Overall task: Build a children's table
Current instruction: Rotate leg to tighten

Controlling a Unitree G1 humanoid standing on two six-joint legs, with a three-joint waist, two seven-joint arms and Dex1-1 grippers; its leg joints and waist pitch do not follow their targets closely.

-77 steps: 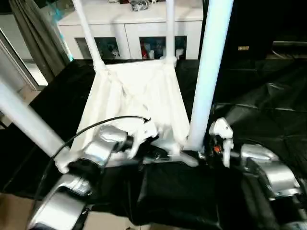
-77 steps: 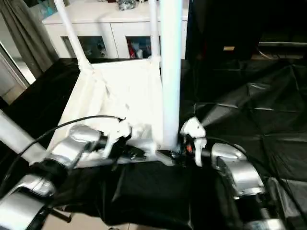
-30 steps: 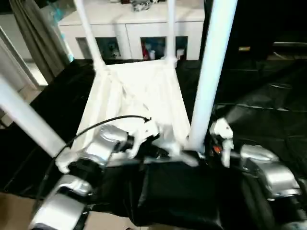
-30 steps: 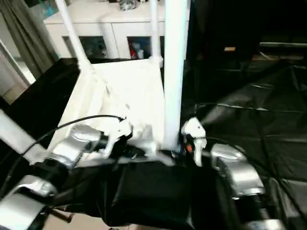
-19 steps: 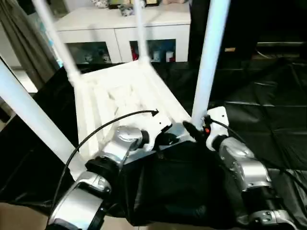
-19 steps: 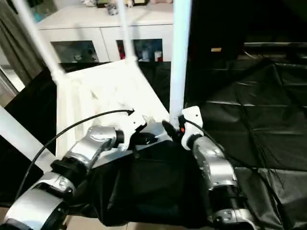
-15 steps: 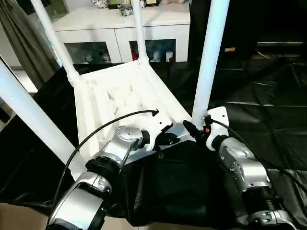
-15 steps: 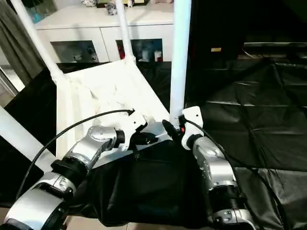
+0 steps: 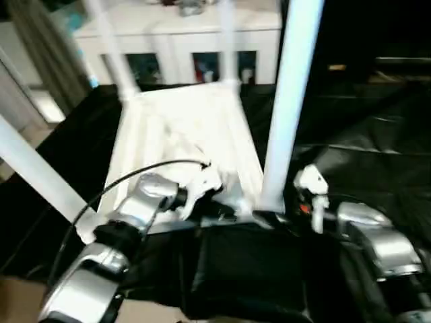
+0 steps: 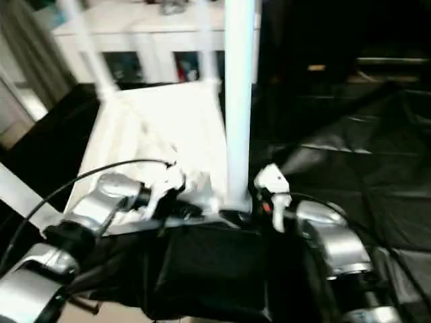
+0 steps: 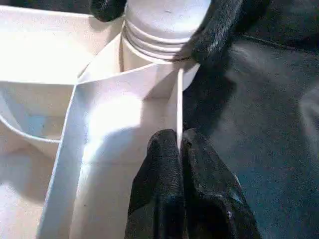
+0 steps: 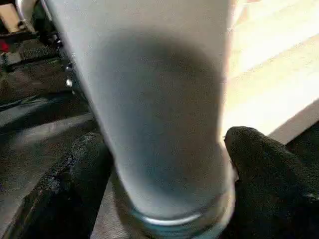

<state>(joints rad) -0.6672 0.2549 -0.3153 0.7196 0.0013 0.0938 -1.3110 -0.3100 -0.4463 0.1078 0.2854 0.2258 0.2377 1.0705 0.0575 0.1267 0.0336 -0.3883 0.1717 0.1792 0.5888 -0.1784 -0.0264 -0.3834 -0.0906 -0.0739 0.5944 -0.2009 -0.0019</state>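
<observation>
The children's table [image 9: 182, 141] lies upside down on the black cloth [image 9: 377, 161]. The left gripper [image 11: 180, 149] pinches its thin rim, fingers pressed together. The right gripper [image 12: 164, 164] straddles the near leg [image 9: 286, 101] at its base, fingers spread on either side.

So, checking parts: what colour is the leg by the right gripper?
White; the leg shows best in the right wrist view.
</observation>
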